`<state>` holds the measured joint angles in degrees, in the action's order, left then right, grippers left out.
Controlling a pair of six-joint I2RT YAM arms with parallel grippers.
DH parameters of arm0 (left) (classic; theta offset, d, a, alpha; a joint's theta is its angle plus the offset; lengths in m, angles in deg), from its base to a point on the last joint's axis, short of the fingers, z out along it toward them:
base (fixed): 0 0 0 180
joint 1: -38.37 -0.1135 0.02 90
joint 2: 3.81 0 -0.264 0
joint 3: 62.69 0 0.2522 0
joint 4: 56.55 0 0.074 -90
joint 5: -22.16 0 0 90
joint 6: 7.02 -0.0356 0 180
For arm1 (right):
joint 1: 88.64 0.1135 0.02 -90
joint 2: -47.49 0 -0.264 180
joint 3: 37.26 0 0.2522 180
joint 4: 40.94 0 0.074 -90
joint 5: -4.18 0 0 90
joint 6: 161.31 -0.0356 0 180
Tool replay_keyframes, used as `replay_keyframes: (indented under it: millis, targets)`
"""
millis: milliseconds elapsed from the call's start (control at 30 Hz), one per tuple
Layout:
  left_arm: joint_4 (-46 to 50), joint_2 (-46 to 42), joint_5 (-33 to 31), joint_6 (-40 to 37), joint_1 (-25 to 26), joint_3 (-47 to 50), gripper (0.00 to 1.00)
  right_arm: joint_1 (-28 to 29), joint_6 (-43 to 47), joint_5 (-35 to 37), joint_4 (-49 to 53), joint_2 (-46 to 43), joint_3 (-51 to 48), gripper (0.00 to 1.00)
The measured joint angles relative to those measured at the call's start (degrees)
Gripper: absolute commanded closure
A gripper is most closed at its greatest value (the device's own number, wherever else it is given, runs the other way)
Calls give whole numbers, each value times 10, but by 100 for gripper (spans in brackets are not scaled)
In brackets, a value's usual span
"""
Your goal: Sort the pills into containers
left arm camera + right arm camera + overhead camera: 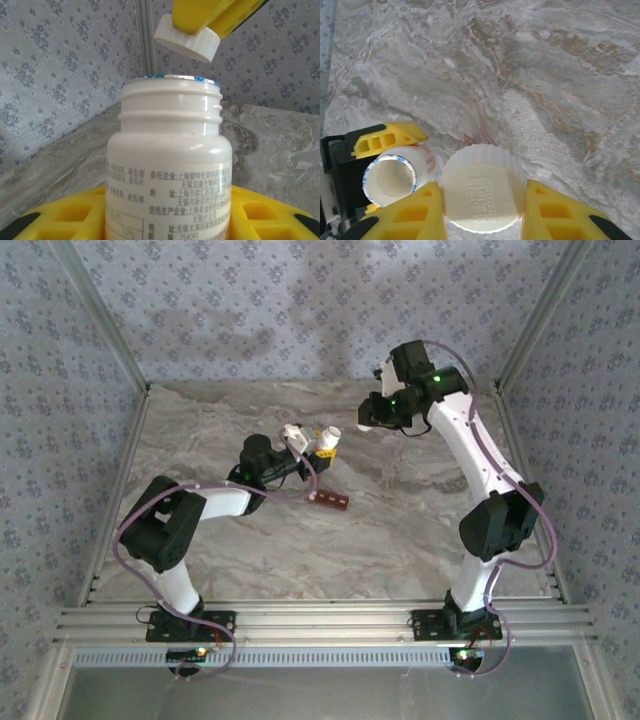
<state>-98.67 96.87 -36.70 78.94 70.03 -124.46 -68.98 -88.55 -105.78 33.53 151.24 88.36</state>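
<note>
Left fingers (50, 222) grip open white plastic pill bottle (170, 150), right fingers (405, 220) pinch white ribbed cap (480, 192) just above; dark red-brown 4-compartment container strip (330, 500) sits nearby on marble surface (545, 75), so overtilt prob spills pills past it.

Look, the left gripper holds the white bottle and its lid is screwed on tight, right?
No, the lid is off. The left gripper does hold the white bottle, but the right gripper pinches the lid between its fingers, clear of the bottle's bare threaded neck. The left wrist view shows this plainly.
</note>
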Motion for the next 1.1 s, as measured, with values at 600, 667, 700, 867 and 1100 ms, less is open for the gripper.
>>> replay_keyframes:
  millis: [600, 667, 700, 867, 1100]
  targets:
    - [34, 9, 31, -26, 6, -26, 100, 16, 59, -111, 47, 33, 28, 68]
    - [34, 9, 32, -26, 6, -26, 100, 18, 62, -117, 48, 33, 28, 68]
    - [34, 9, 32, -26, 7, -26, 100, 18, 63, -120, 49, 34, 28, 68]
    - [36, 11, 36, -26, 9, -29, 100, 18, 64, -125, 51, 35, 28, 68]
    - [43, 11, 41, -26, 11, -30, 100, 18, 64, -130, 51, 37, 28, 68]
